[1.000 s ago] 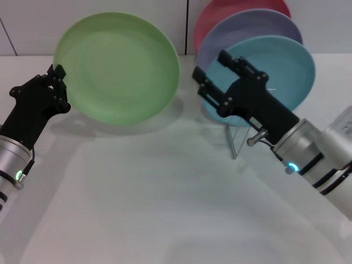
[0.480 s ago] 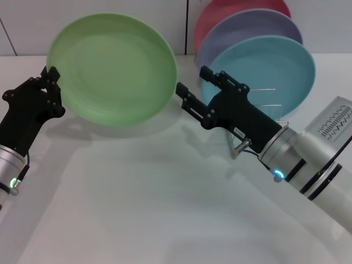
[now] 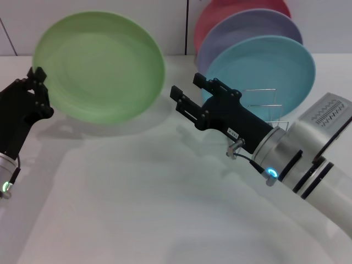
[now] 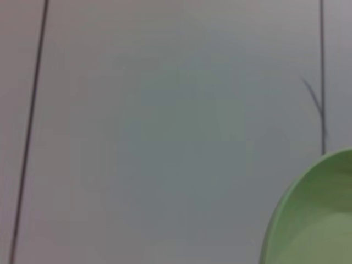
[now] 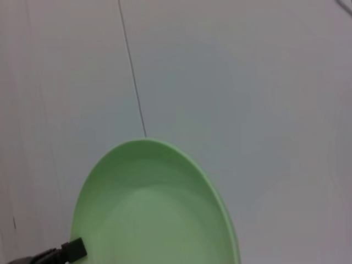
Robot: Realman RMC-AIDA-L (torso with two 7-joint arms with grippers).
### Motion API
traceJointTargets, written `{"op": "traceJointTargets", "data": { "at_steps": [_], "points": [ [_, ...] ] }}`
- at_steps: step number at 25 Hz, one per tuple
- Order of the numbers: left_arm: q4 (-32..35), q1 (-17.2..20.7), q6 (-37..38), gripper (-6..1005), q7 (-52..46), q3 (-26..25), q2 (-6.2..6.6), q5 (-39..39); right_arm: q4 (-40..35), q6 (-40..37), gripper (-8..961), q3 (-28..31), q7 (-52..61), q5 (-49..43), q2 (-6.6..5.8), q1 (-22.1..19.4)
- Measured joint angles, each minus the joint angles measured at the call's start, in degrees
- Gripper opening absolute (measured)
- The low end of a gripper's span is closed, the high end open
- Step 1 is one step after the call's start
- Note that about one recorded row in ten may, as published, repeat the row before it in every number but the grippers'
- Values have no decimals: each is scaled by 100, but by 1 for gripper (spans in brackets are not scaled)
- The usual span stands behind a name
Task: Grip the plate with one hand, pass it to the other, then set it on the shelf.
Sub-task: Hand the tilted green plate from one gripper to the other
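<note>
The light green plate [image 3: 99, 66] is held up off the table, tilted, its face toward me. My left gripper [image 3: 39, 91] is shut on its left rim. My right gripper [image 3: 186, 86] is open and empty, a short gap off the plate's right rim, in front of the wire shelf [image 3: 265, 104]. The plate's rim shows in the left wrist view [image 4: 319, 220]. The right wrist view shows the upper part of the plate [image 5: 154, 209] with the left gripper's fingertip [image 5: 69, 250] at its edge.
The shelf holds a turquoise plate [image 3: 275, 66], a lavender plate [image 3: 247, 27] and a pink plate [image 3: 220, 11], all upright at the back right. The white table [image 3: 154, 198] spreads in front. A white wall stands behind.
My left gripper has carried the green plate to the left. My right gripper has moved left, away from the shelf and toward the plate's right rim.
</note>
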Motion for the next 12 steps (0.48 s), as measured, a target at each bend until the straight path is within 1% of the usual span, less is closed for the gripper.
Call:
{"op": "traceJointTargets", "data": {
  "at_steps": [1, 2, 5, 6, 7, 8, 9, 12],
  "points": [
    [-1, 1, -11, 70, 148, 175, -4, -341, 71, 82, 651, 0, 119, 0, 0, -2],
    [-1, 1, -11, 70, 148, 175, -4, -341, 104, 125, 651, 1, 179, 0, 0, -6],
    [-34, 1, -32, 71, 397, 532, -6, -901, 139, 214, 651, 4, 295, 0, 0, -4],
    [-52, -14, -33, 71, 552, 786, -7, -1226, 156, 343, 650, 4, 393, 0, 0, 27],
    [-52, -14, -33, 71, 552, 786, -7, -1226, 156, 343, 650, 4, 393, 0, 0, 27],
    [-90, -32, -37, 71, 726, 1000, -7, -1469, 167, 419, 650, 4, 409, 0, 1, 43],
    [-90, -32, -37, 72, 726, 1000, -7, -1469, 184, 479, 650, 4, 416, 0, 0, 59],
    [-136, -43, -38, 72, 951, 1290, -8, -1815, 268, 686, 650, 16, 446, 0, 0, 98]
  ]
}}
